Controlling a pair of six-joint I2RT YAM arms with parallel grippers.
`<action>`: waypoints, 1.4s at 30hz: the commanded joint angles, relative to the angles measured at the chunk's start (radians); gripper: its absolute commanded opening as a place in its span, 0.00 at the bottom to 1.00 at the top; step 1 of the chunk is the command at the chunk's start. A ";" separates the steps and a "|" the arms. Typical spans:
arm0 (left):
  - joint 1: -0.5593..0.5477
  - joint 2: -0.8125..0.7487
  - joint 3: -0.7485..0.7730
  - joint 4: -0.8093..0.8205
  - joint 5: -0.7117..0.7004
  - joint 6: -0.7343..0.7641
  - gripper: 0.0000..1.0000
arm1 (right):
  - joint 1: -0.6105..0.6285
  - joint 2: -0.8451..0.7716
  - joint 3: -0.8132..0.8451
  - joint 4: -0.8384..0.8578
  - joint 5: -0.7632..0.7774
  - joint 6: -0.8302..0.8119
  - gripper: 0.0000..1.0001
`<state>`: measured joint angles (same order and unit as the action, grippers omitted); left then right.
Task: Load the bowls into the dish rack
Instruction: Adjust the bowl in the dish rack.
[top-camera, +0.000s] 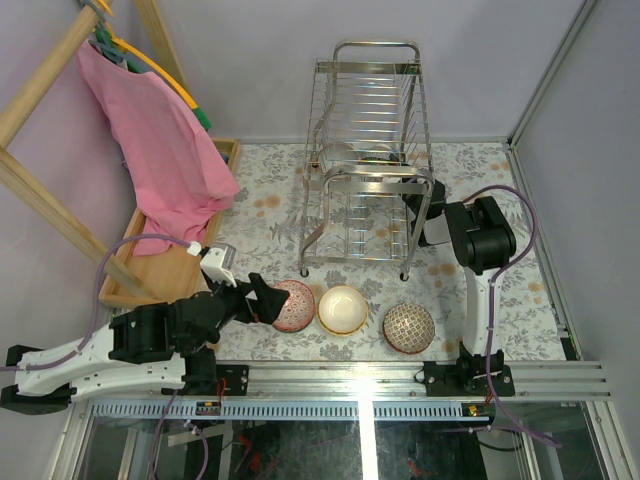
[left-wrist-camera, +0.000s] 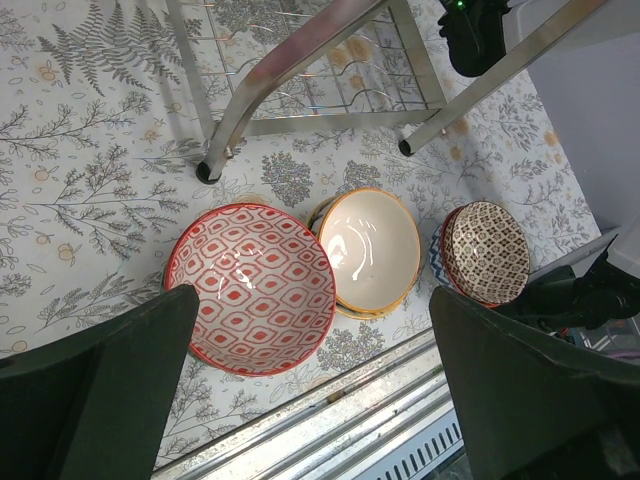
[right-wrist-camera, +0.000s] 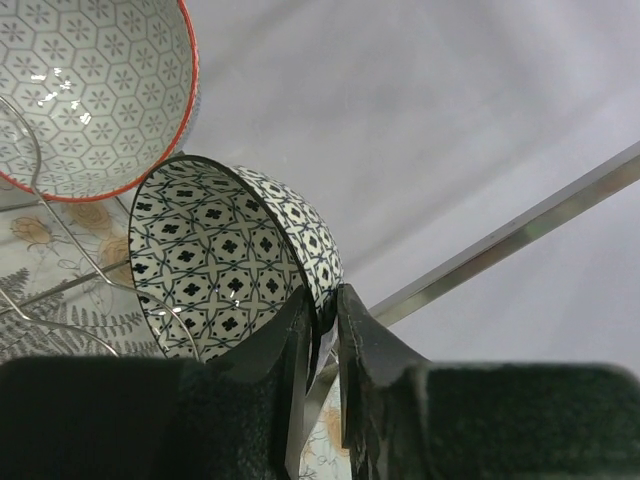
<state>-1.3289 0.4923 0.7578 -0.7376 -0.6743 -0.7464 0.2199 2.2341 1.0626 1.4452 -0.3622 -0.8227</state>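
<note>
Right end effector (right-wrist-camera: 325, 325) pinches black-and-white-patterned bowl (right-wrist-camera: 210, 265), hidden overhead; left end effector (left-wrist-camera: 312, 330) gapes.

No writing, label, brand name, number or sign is showing legibly in any of the views; the bowls (left-wrist-camera: 262, 288) are carrying only printed patterns, and the dish rack (top-camera: 370, 160) is showing nothing but bare wire
</note>
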 joint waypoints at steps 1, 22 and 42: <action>-0.005 0.007 0.039 0.060 0.002 0.004 1.00 | 0.010 -0.014 -0.023 -0.214 -0.167 0.157 0.21; -0.004 0.056 0.070 0.086 0.042 0.010 1.00 | -0.060 -0.059 0.196 -0.703 -0.305 0.331 0.49; -0.005 0.078 0.084 0.095 0.052 0.012 1.00 | -0.097 -0.087 0.234 -0.665 -0.274 0.508 0.99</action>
<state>-1.3289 0.5682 0.8078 -0.6926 -0.6312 -0.7456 0.1280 2.1754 1.3025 0.7837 -0.6003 -0.3717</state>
